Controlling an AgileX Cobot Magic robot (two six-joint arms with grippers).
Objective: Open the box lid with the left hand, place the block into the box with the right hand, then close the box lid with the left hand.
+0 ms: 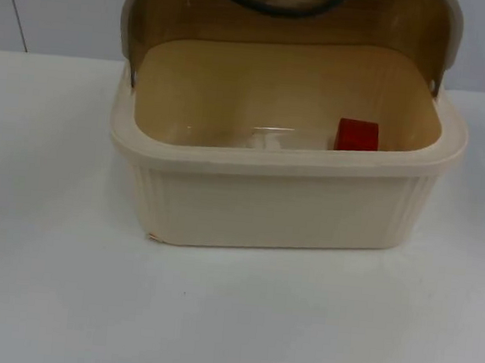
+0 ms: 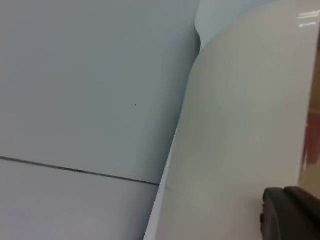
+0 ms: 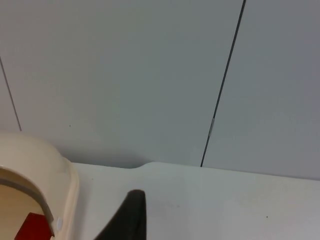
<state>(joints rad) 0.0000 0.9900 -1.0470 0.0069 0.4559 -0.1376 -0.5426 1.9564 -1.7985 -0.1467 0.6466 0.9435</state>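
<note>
The cream plastic box is seen on the white counter with its tinted hinged lid swung up and back, and the red block is already lying on the box floor against the front wall, toward the right. The left tool is held just beside the box's outer wall and the right tool near the box's right rim, and the left is pressed together, while whether the right is spread or pressed together cannot be told. The lid is judged light, stiff and smooth enough to slip, so it would best be taken at its raised front edge and eased down.
</note>
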